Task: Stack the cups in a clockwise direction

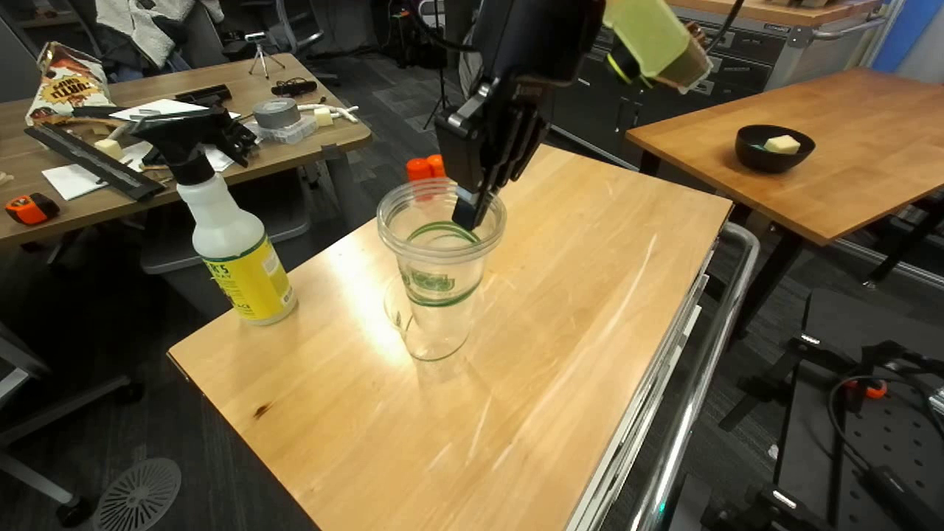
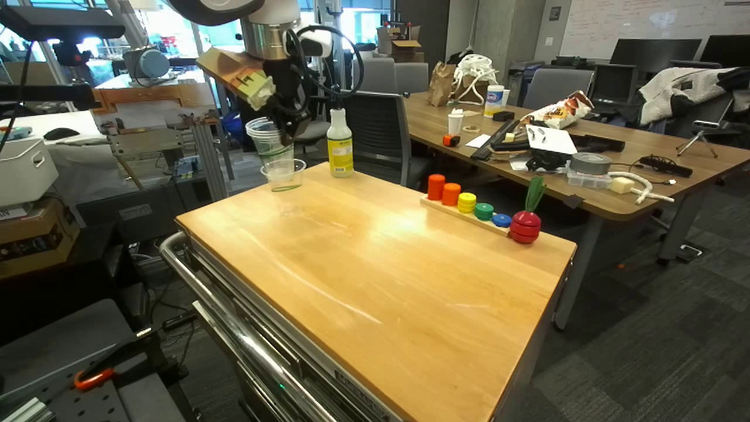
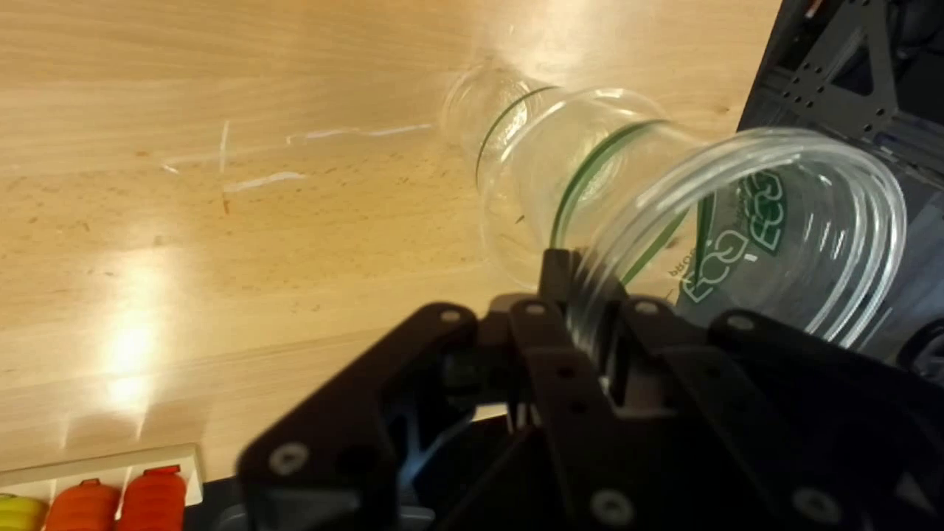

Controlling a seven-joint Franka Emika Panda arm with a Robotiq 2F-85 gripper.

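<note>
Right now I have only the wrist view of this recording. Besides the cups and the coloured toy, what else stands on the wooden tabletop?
Observer: A spray bottle, upright and apart from the held cups and the lower cup; both exterior views show it.
Operator: The toy is cut off at my bottom left. What is at that end?
Observer: A red radish with green leaves, seen in an exterior view.
Operator: Is there a bowl anywhere?
Observer: Yes, a black bowl on a neighbouring table, in an exterior view.
</note>
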